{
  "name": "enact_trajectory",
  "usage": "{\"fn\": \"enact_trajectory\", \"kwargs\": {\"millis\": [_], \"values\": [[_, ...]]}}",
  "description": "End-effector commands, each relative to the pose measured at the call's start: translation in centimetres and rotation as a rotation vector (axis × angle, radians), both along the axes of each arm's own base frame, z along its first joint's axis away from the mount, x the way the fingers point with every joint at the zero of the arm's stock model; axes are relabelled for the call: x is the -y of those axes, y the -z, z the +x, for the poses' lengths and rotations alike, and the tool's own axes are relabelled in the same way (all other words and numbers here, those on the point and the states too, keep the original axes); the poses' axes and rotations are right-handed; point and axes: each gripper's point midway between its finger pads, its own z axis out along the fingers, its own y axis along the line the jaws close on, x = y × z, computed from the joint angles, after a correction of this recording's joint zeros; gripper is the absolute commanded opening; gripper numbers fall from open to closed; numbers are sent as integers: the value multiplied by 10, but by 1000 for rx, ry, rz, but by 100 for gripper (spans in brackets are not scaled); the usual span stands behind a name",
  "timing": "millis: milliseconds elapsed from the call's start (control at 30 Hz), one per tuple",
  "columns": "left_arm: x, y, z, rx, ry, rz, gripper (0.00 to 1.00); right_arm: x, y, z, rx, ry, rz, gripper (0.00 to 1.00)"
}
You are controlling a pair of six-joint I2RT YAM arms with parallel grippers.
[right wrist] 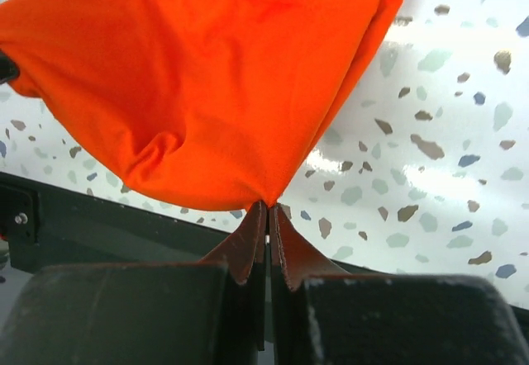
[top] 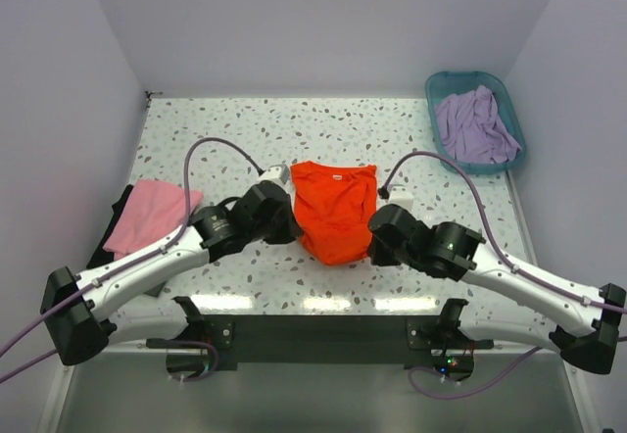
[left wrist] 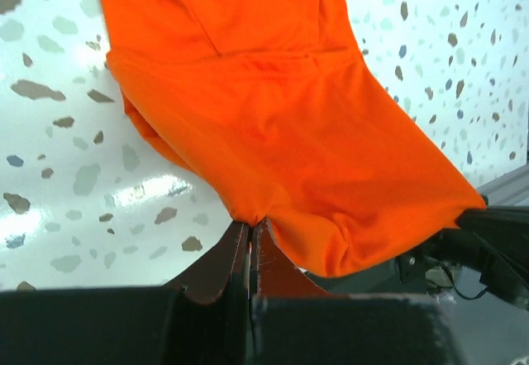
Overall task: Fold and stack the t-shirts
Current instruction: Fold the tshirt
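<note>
Left hand (left wrist: 250,225) pinching orange t-shirt (left wrist: 273,117) corner, right hand (right wrist: 269,207) pinching other corner

Shirt (top: 333,213) between left claw (left wrist: 250,226) and right claw (right wrist: 269,210), basket (top: 485,168) rear right

The orange t-shirt (top: 334,210) is seen as soft matt cloth, smooth with shallow creases. The pink t-shirt (top: 147,215) and lavender t-shirt (top: 475,124) are shown in the same matt cloth. The table (top: 225,129) is finished in glossy, speckled white, with lamp glare reflected. The basket (top: 487,168) is formed of smooth, rigid-looking teal plastic
</note>
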Motion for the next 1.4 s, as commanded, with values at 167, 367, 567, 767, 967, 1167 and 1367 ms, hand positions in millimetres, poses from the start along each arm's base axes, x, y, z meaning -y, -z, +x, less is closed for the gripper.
{"fn": "enact_trajectory", "kwargs": {"millis": [167,367,567,767,967,1167,1367], "values": [[-6,-37,57,86,-23,-43,0,14,-34,50,123,55,-76,0],[2,-54,105,112,-37,-97,0,6,-41,106,113,82,-18,0],[4,-50,179,116,-75,-158,0,6,-35,190,84,128,42,0],[14,-10,289,100,-78,-194,0,24,-24,293,102,215,112,0],[8,11,361,121,-85,-279,54,37,47,366,-30,265,110,48],[-30,-11,358,174,-166,-222,63,50,43,366,-4,275,40,73],[-38,10,320,137,-232,-120,36,45,53,331,0,262,-66,73]]}}
